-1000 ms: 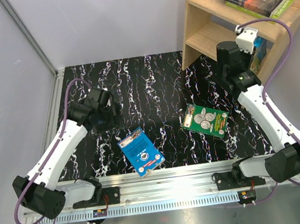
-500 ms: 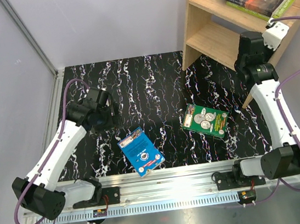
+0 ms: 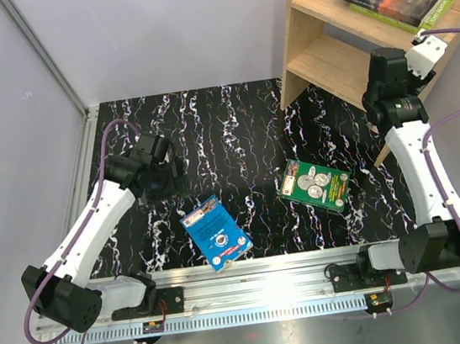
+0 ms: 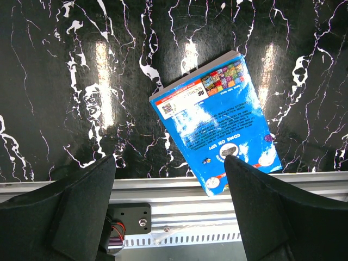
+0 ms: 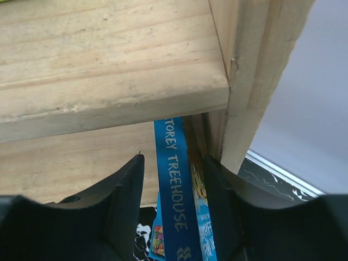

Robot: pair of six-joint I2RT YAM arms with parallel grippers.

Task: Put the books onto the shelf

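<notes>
While R gripper [image 5: 174, 159] straddles upright Treehouse book [image 5: 173, 185] on lower tier of shelf [image 5: 109, 70], far right (prob. placing; can't tell if jaws pinch it), L gripper [image 4: 169, 159] hovers, jaws wide open, over blue book [image 4: 217, 125] at worktop [image 3: 233, 129] near edge, not moving.

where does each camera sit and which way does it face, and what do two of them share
top external: above and behind the bases, looking down on the table and shelf; left arm and right arm show whole
left wrist: on the left arm, facing down at the blue book; its fingers show
right wrist: at the shelf, facing a blue-spined book between its fingers
shared: top and left wrist both see the blue book
</notes>
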